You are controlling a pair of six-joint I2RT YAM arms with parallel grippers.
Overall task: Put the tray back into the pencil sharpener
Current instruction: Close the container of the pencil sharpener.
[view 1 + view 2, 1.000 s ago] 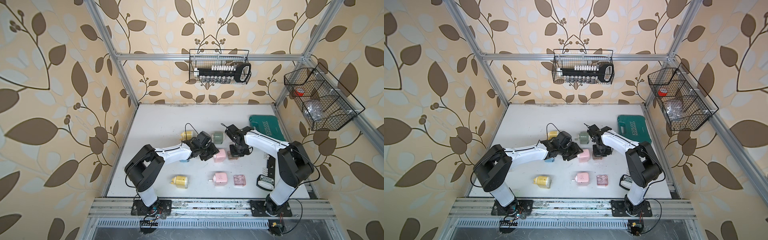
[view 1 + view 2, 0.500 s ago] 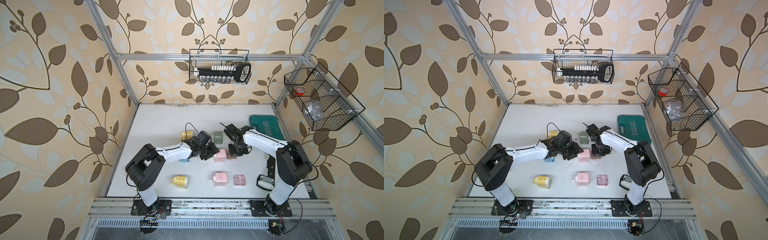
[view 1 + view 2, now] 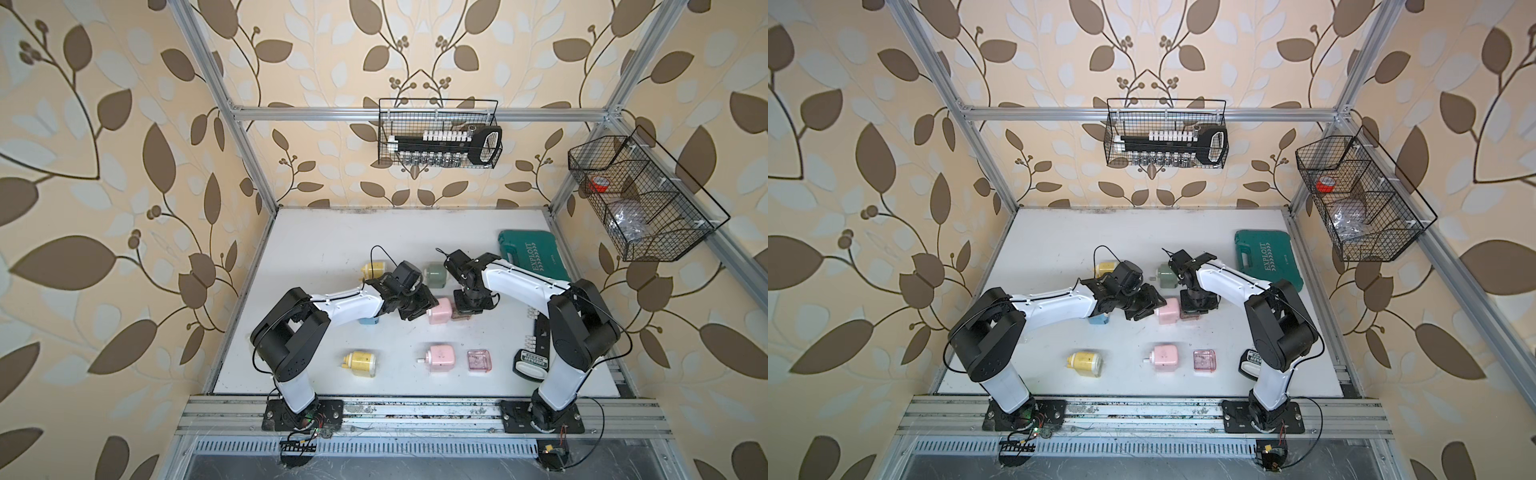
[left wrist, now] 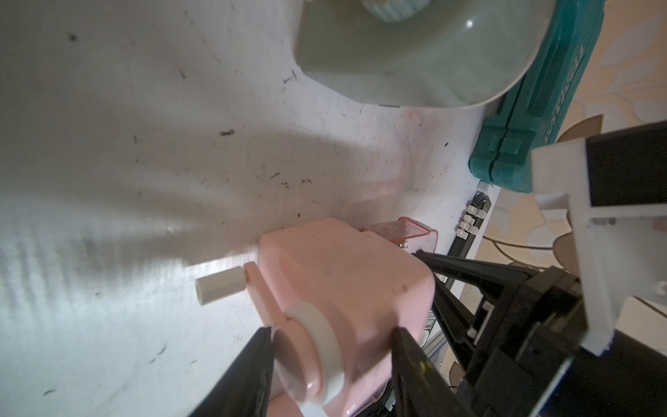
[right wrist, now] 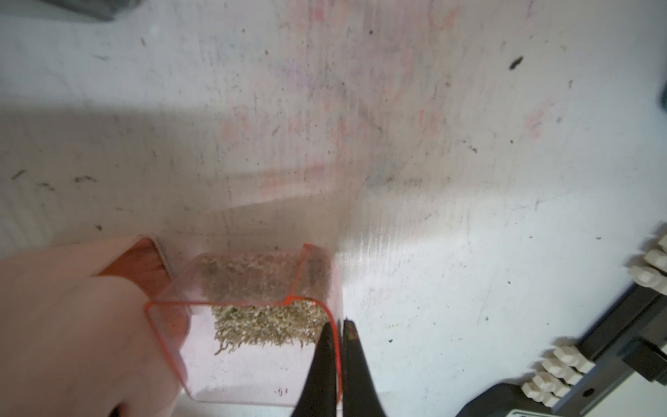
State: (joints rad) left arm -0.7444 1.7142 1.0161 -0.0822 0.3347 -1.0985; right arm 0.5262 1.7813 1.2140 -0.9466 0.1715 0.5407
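A pink pencil sharpener (image 3: 439, 316) (image 3: 1168, 309) lies on the white table near its middle. My left gripper (image 3: 419, 308) (image 4: 332, 337) is shut on its crank end, one finger on each side of the body (image 4: 343, 267). The tray (image 5: 252, 325) is clear pink plastic with a layer of shavings inside. My right gripper (image 3: 471, 306) (image 5: 341, 325) is shut on the tray's side wall. The tray's far end meets the open side of the sharpener (image 5: 72, 325); how far it is inside is hidden. In the left wrist view the tray (image 4: 415, 234) sticks out behind the sharpener.
Other sharpeners lie around: yellow (image 3: 374, 270), green (image 3: 434, 274), yellow (image 3: 361, 362) and pink (image 3: 440, 357), with a loose pink tray (image 3: 480, 360) beside that one. A teal case (image 3: 534, 255) sits back right. A black socket rail (image 3: 536, 353) lies by the right arm's base.
My right gripper has carried the tray a little to the left, closer against the pink sharpener. The left gripper has kept its hold and barely moved.
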